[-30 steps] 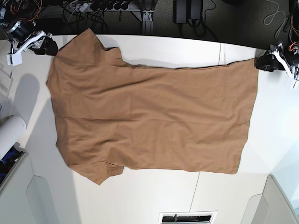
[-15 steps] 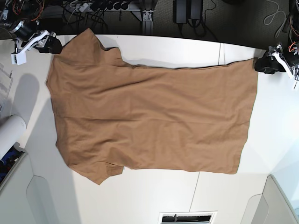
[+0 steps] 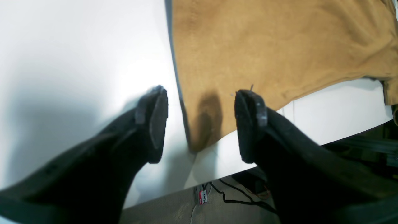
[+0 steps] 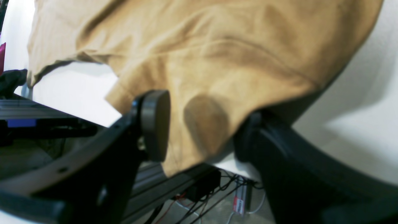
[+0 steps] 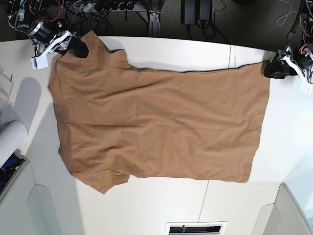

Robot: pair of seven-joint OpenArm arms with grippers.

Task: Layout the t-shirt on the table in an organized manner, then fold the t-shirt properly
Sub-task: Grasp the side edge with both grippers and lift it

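Note:
The tan t-shirt (image 5: 156,122) lies spread flat on the white table (image 5: 171,51), sleeves to the left and hem to the right in the base view. My right gripper (image 5: 80,49) hangs at the far sleeve. In the right wrist view it is open (image 4: 202,130), and the sleeve cloth (image 4: 217,46) lies between the spread fingers, unclamped. My left gripper (image 5: 270,68) is at the hem's far corner. The left wrist view shows it open (image 3: 202,123) over that corner of the shirt (image 3: 264,46), one finger (image 3: 158,118) above bare table (image 3: 77,46).
Grey-white bins stand at the near corners (image 5: 29,205) (image 5: 288,210). A white roll (image 5: 10,139) lies at the left edge. Cables and power bricks (image 5: 195,14) hang beyond the far edge. A thin seam (image 5: 203,200) crosses the tabletop, and a slot (image 5: 195,228) opens at the near edge.
My right gripper has moved along the far edge from beside the shirt's shoulder onto the far sleeve. My left gripper has opened a little wider at the hem corner.

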